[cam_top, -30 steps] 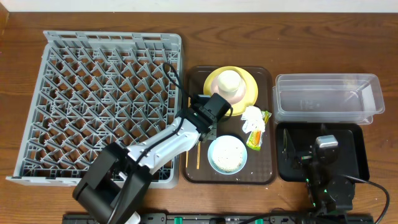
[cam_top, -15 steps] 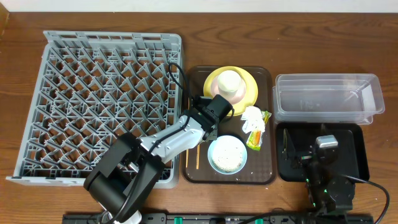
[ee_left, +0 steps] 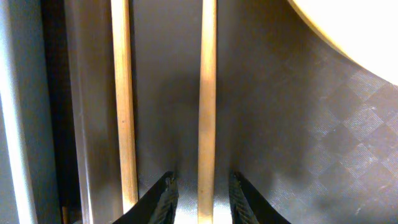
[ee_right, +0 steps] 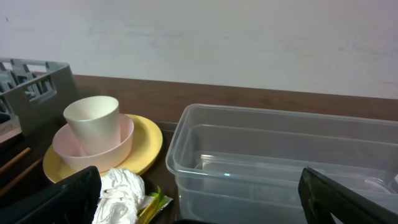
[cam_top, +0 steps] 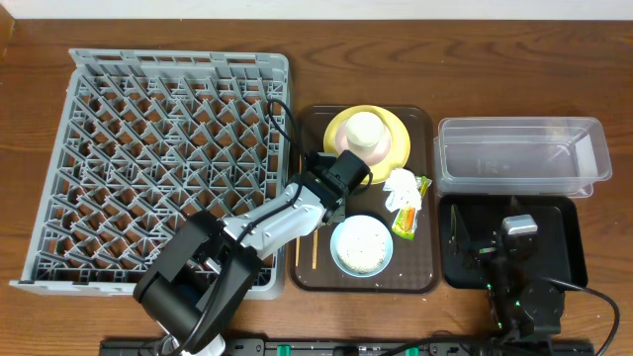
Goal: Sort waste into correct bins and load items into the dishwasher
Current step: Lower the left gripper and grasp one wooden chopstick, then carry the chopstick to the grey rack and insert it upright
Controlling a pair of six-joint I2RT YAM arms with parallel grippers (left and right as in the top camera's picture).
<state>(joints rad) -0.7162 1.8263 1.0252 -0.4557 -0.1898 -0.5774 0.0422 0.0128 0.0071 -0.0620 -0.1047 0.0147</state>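
Bearing the dish rack (cam_top: 178, 61), a wooden table (cam_top: 20, 326) meets a white wall (ee_right: 249, 37)

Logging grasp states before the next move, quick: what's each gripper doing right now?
Left gripper: open, straddling one chopstick, not clamped on it.
Right gripper: open, holding nothing.

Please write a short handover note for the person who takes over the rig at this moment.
Left gripper open, fingers astride one chopstick on the brown tray, not yet closed.
Right gripper open, above the black bin.
Rack and clear bin empty.
Also on tray: other chopstick, cup in pink bowl on yellow plate, blue bowl with scraps, tissue, wrapper.
Nothing sorted or loaded yet; everything remains.
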